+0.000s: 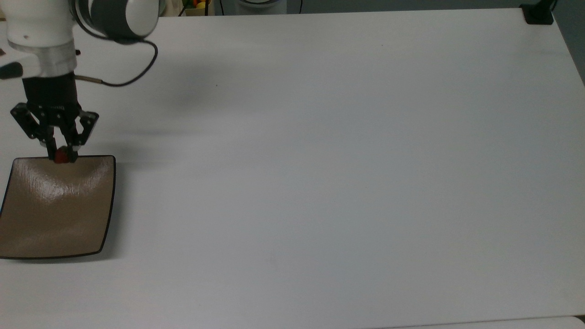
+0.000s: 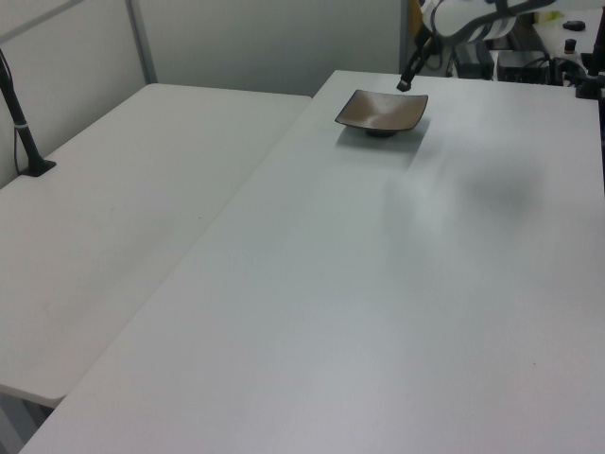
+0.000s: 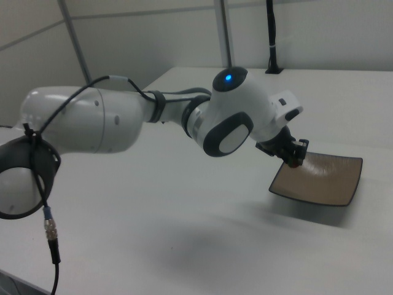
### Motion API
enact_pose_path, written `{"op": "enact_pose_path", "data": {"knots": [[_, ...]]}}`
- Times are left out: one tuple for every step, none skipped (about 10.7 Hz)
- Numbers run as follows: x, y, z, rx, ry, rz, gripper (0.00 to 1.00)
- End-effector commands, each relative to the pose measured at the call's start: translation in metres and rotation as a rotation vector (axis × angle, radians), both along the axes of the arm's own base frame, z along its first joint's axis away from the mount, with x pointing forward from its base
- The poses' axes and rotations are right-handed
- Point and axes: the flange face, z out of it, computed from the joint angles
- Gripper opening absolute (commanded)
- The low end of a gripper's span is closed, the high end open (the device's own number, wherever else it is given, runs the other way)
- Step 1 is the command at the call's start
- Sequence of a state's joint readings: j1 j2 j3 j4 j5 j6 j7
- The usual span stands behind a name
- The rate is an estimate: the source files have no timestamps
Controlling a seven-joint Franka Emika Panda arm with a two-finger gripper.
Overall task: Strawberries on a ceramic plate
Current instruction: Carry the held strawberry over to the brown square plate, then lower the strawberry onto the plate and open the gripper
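Note:
My gripper (image 1: 61,156) is shut on the small red strawberry (image 1: 61,156), held between the fingertips. It hangs over the far edge of the square tan-brown ceramic plate (image 1: 55,214), which lies at the top view's left edge. In the right view the gripper (image 3: 293,160) holds the strawberry above the far-left corner of the plate (image 3: 325,181). In the left view the gripper (image 2: 405,83) sits just above the plate (image 2: 380,112) at the far side of the table.
The white table (image 1: 320,160) stretches wide to the top view's right of the plate. A black post base (image 1: 538,14) stands at its far right corner. My white arm (image 3: 123,123) reaches across the right view's left half. A second table (image 2: 113,218) adjoins in the left view.

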State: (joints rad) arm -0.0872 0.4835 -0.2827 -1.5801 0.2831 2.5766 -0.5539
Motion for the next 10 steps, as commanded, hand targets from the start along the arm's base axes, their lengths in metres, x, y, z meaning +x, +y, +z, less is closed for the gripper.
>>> {"op": "enact_pose_path", "data": {"knots": [[0.027, 0.010, -0.035, -0.048, -0.063, 0.024, 0.12], [0.031, 0.012, -0.050, -0.062, -0.073, 0.025, 0.12], [0.035, 0.017, -0.061, -0.074, -0.095, 0.029, 0.12], [0.037, 0.019, -0.065, -0.082, -0.109, 0.030, 0.14], [0.037, 0.019, -0.070, -0.080, -0.102, 0.029, 0.26], [0.037, 0.019, -0.073, -0.080, -0.099, 0.029, 0.37], [0.037, 0.021, -0.073, -0.079, -0.099, 0.032, 0.55], [0.037, 0.021, -0.073, -0.078, -0.099, 0.031, 0.77], [0.037, 0.021, -0.072, -0.084, -0.099, 0.035, 0.96], [0.037, 0.021, -0.070, -0.088, -0.099, 0.038, 1.00]]}}
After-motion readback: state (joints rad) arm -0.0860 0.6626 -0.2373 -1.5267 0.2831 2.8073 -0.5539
